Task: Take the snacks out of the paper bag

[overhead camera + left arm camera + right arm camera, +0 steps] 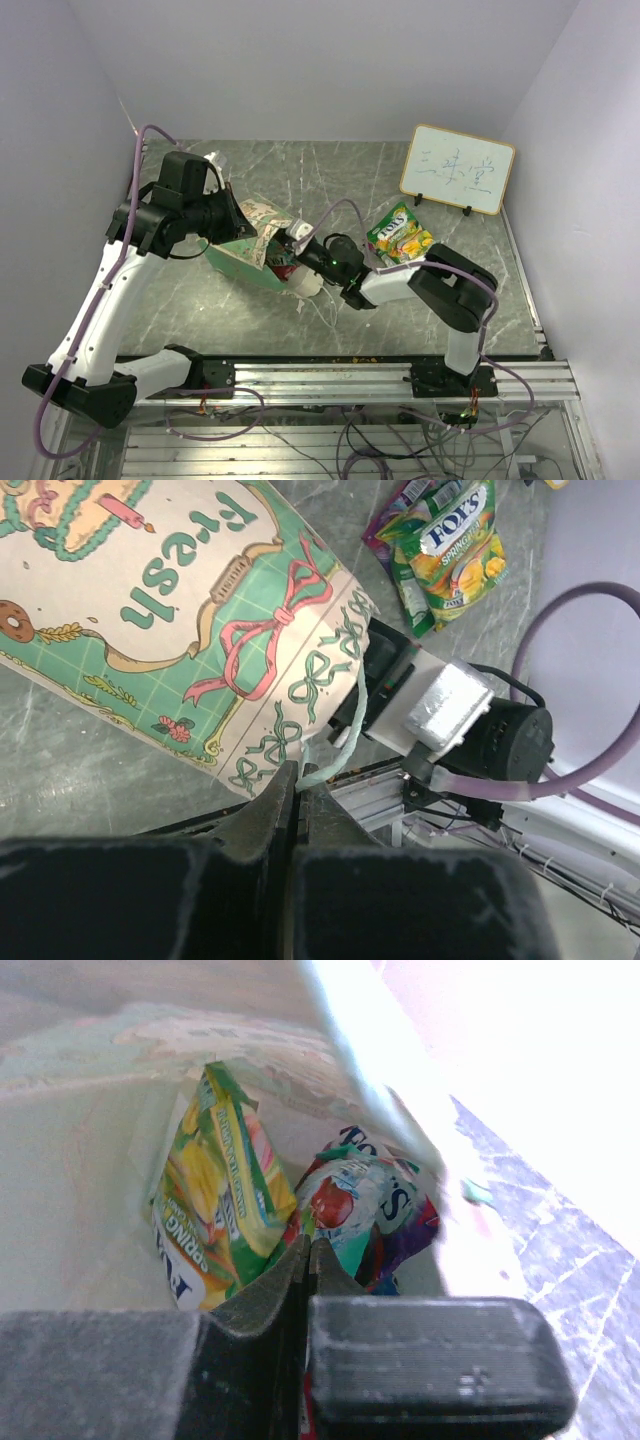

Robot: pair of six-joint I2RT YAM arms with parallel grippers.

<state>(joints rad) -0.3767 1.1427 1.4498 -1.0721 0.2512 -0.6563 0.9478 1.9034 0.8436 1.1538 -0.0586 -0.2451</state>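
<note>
The left gripper was fully closed, its jaws clamping the thin string handle of the paper bag, which lay on its side on the table. The right gripper was inside the bag mouth with its jaws pressed together; whether they pinched a packet edge could not be determined. Two snacks were in the bag: an inner green-yellow packet and, touching it, a purple-blue packet. An outer green-yellow packet lay on the table near the whiteboard
</note>
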